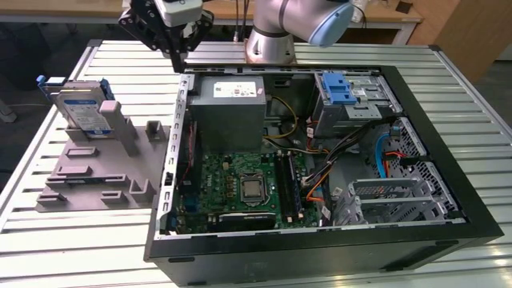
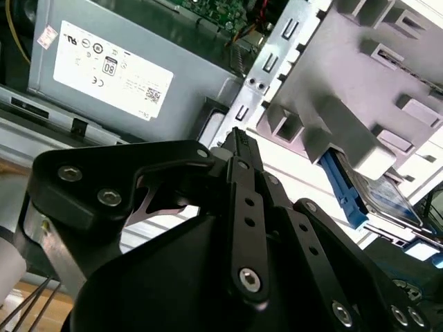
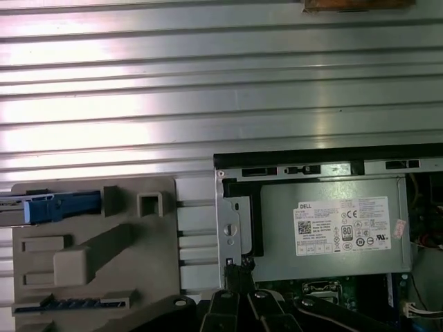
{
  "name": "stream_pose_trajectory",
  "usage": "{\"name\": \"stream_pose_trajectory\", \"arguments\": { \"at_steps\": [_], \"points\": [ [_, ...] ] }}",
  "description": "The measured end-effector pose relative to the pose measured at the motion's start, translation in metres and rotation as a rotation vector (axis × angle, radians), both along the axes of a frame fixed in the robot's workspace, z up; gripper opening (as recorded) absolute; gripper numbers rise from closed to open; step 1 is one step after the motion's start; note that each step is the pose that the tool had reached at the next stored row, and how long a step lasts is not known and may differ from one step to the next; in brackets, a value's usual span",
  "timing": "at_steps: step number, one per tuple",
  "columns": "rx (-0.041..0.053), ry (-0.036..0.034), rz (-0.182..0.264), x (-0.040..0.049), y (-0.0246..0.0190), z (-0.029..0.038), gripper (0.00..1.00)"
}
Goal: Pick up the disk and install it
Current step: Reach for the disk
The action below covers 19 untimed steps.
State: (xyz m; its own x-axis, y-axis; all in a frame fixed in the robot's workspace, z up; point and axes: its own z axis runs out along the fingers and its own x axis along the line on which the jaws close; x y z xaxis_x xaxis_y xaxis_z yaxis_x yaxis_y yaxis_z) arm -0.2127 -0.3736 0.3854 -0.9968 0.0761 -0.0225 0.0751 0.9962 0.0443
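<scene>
While the disk [image 1: 84, 113] stands in its grey holder [image 1: 104, 174], the pincer [image 1: 177, 63] hangs closed, empty.

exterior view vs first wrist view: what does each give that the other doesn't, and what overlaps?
Exterior view: the drive bay with its blue latch, the cables beside it, the arm, and the disk label-on, standing in the grey fixture.
First wrist view: a straight-down look, with the disk edge-on as a blue strip and the fixture's slots from above.
Both: disk, fixture, power supply, case, and the gripper, empty, at the case's rim, apart from the disk.
</scene>
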Motion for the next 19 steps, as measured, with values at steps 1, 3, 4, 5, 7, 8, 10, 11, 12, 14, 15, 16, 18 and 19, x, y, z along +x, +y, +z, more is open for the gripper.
{"name": "stream_pose_trajectory", "arguments": {
  "at_steps": [1,3,4,5,7,8,10,11,12,14,15,16,18,19],
  "points": [
    [0.0001,0.0,0.0,-0.0021,0.001,-0.0001,0.11],
    [0.0,0.0005,0.0,-0.0064,0.0029,-0.0003,0.11],
    [0.0,0.0009,0.0,-0.0088,0.0039,-0.0004,0.11],
    [0.0,0.0009,0.0,-0.0112,0.0049,-0.0005,0.11],
    [0.0001,0.0013,0.0,-0.0159,0.0069,-0.0009,0.11],
    [0.0001,0.0015,0.0,-0.0184,0.008,-0.001,0.11],
    [0.0,0.0021,0.0,-0.0227,0.0099,-0.0013,0.11],
    [0.0001,0.0023,0.0,-0.0247,0.0108,-0.0014,0.11],
    [0.0,0.0026,0.0,-0.0267,0.0118,-0.0016,0.11],
    [0.0,0.0034,0.0,-0.031,0.0137,-0.0018,0.11],
    [0.0,0.0037,0.0,-0.0333,0.0147,-0.002,0.11],
    [0.0,0.004,0.0,-0.0354,0.0155,-0.0021,0.11],
    [0.0,0.0046,0.0,-0.0396,0.0169,-0.0025,0.11],
    [0.0,0.0049,0.0,-0.0418,0.0175,-0.0026,0.11]
  ]
}}
